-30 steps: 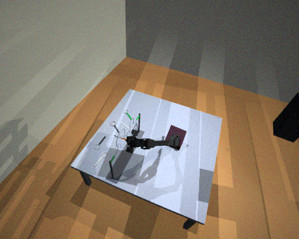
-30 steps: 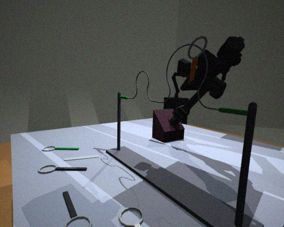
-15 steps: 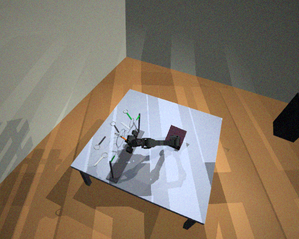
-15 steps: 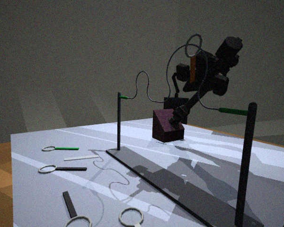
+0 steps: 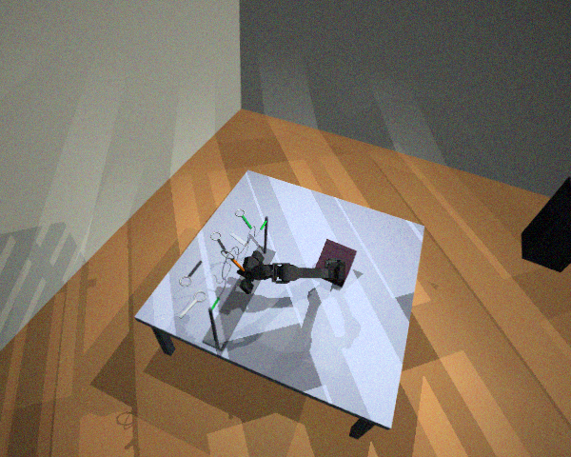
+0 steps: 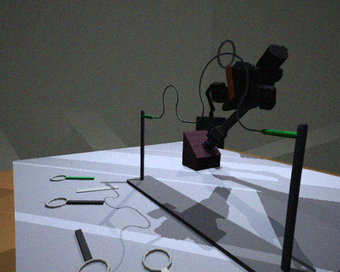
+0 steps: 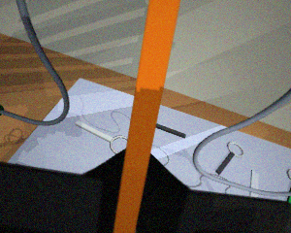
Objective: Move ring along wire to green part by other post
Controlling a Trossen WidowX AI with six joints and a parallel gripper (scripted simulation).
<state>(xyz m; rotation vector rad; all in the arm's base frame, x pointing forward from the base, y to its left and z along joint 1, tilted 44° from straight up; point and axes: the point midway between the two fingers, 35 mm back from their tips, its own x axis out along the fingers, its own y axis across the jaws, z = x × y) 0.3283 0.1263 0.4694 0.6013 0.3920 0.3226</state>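
Observation:
My gripper (image 5: 245,271) (image 6: 231,94) (image 7: 136,153) is shut on the orange handle (image 5: 237,264) (image 6: 229,81) (image 7: 157,53). The ring (image 6: 228,40) is above the handle, at the top of the wire's large arch, with the wire appearing to pass through it; it is outside the wrist view. The grey wire (image 6: 170,85) (image 7: 58,83) also has a smaller hump toward the far post (image 6: 142,146). The near green part (image 5: 215,303) (image 6: 278,133) joins the near post (image 5: 214,327) (image 6: 294,199); the far green part (image 5: 264,225) (image 6: 147,117) joins the other. Exact ring-to-wire clearance is unclear.
Other ringed tools lie on the table: one with a green handle (image 5: 246,221) (image 6: 80,178), others with black or white handles. A white strip (image 6: 97,189) lies among them. A maroon block (image 5: 347,250) (image 6: 200,162) is by the arm's base. The wire curves close on both sides of the gripper.

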